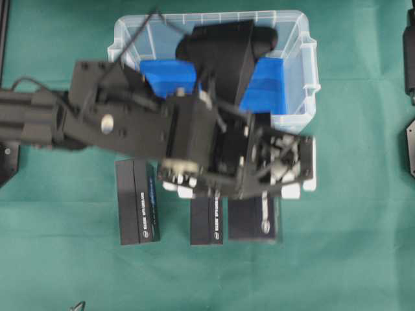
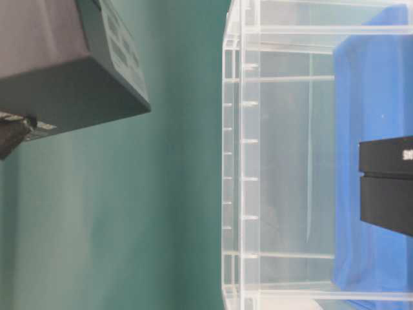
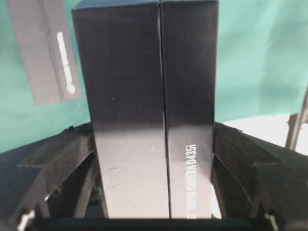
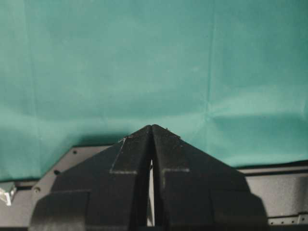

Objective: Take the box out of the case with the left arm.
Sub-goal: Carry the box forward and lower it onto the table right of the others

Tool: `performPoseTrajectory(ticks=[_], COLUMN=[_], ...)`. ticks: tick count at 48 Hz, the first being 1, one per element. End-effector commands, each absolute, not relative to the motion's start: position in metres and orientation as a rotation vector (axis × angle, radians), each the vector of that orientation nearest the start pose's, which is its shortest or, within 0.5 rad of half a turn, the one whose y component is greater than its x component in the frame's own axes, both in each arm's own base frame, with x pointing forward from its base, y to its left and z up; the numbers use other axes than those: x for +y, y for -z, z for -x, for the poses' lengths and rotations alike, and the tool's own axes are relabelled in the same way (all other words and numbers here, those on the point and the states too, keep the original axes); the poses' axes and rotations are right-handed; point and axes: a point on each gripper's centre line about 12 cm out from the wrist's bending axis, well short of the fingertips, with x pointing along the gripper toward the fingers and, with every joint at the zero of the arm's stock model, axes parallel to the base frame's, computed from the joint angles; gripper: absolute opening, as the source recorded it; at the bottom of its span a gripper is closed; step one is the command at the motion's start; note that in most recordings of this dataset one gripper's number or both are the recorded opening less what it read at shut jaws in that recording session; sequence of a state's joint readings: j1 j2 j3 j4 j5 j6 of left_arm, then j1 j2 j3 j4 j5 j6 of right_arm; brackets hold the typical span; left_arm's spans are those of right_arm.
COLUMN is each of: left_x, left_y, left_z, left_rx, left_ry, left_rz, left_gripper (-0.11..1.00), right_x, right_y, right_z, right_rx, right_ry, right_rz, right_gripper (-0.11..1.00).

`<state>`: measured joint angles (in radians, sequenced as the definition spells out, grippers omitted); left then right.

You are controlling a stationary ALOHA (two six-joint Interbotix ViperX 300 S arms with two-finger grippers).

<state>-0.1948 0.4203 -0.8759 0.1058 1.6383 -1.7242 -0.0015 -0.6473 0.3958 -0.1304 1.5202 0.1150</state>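
Sitting between left end effector (image 3: 154, 159) fingers: box (image 3: 149, 106)

— Where is the box?

— The black box (image 3: 149, 110) sits upright between the fingers of my left claw (image 3: 154, 159), pinched on both long sides. White lettering runs along one face, and a seam splits it lengthwise. It hangs above the green cloth, outside the case.

— And the case?

— The case (image 1: 295, 39) is a clear plastic tub with a rounded rim, lying just beyond my left arm (image 1: 130, 113). Its floor is lined bright blue, and a second black box (image 2: 387, 184) remains inside.
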Motion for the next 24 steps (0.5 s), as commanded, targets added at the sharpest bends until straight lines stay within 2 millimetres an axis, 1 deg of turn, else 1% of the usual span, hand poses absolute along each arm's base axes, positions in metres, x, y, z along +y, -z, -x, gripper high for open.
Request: performPoseTrajectory(ticks=[1, 7, 24], left_x=[-0.084, -0.089, -0.087], left_y=[-0.426, -0.421, -0.408], left_z=[-0.469, -0.470, -0.480], left_rx=[0.849, 0.858, 0.843], left_ry=[-0.870, -0.871, -0.861], left_rz=[1.368, 1.362, 1.363], left_gripper=[0.64, 0.64, 0.64], right_x=[-0.016, -0.016, -0.016], right_y=[-0.368, -0.369, -0.369], right_z=[-0.193, -0.193, -0.191], right_rx=[1.245, 1.244, 1.241], right_ry=[0.185, 0.184, 0.182], right_rz=[-0.014, -0.013, -0.014], right_gripper=[0.00, 0.00, 0.00])
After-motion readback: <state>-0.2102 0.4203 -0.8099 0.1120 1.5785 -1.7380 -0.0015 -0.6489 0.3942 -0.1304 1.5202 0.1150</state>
